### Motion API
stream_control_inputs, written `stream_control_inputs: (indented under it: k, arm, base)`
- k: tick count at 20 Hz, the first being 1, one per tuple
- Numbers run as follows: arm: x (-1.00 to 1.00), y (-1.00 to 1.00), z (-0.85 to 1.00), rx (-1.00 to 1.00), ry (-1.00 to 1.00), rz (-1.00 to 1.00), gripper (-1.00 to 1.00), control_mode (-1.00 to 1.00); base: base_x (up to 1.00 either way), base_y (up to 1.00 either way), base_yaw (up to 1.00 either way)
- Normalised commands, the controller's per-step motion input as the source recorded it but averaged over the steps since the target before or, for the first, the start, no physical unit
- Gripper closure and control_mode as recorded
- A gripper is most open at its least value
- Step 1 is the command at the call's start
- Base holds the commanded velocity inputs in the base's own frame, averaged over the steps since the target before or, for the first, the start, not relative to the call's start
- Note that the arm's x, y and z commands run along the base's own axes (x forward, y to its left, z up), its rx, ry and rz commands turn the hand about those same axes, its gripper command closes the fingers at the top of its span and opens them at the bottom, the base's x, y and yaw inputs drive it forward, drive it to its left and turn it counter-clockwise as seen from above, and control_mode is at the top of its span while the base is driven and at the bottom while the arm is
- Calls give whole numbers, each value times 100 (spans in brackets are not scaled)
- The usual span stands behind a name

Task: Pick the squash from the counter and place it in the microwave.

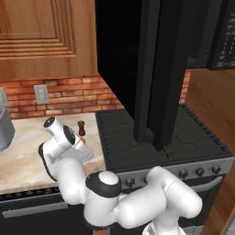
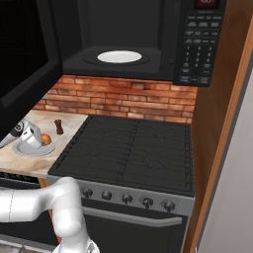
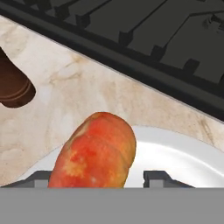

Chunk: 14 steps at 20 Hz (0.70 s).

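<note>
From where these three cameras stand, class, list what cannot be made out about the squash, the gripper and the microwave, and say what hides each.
- Squash: in the hand view its lower end is hidden by the grey gripper body; in the right base view it is too small for detail.
- Gripper: whether the fingertips touch the squash cannot be told; the grey gripper body hides part of the fingers.
- Microwave: in the left base view its open door hides the inside.

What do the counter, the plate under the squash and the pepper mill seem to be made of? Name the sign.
Counter: polished marble-like stone, beige with brown veins. Plate: probably glazed ceramic, smooth, pale, uniform. Pepper mill: likely turned wood, dark brown, rounded.
</note>
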Motion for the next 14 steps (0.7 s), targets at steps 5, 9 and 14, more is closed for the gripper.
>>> stream_control_inputs:
  k: [5,9,14]
  arm:
    - [-36,-13,-36,0,0,2,100,-100]
    - [-59,12,-3,0,-2,6,100,-100]
    - [-87,35,0,0,-8,10,100,-100]
  base:
    - [0,0,0]
    - [0,0,0]
    - [0,0,0]
